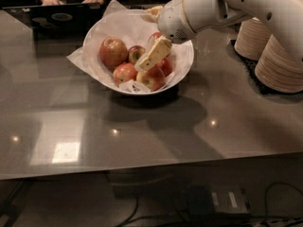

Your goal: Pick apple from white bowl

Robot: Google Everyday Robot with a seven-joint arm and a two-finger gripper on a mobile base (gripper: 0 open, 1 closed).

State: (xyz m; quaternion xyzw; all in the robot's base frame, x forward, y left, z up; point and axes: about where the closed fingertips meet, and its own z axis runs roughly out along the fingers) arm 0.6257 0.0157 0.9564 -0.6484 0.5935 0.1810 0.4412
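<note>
The white bowl (pixel 106 30), wide, shallow and lined with crinkled white paper, stands on the dark table at the back centre. The apple (pixel 113 52), the largest one, dull red with yellowish streaks, lies at the bowl's left side. Several smaller red apples (pixel 125 74) lie beside it, one with a yellow-green centre (pixel 136 54). My gripper (pixel 145 64) hangs from the white arm coming in from the upper right. It is low over the middle of the bowl, just right of the small apple and a short way right of the large apple. It hides part of the apples behind it.
Two stacks of white plates (pixel 280 60) stand on a dark mat at the right, under the arm. A dark laptop (pixel 57 18) with a person's hands (pixel 52 0) behind it is at the back left. The table's front edge (pixel 151 167) runs across the lower part of the view.
</note>
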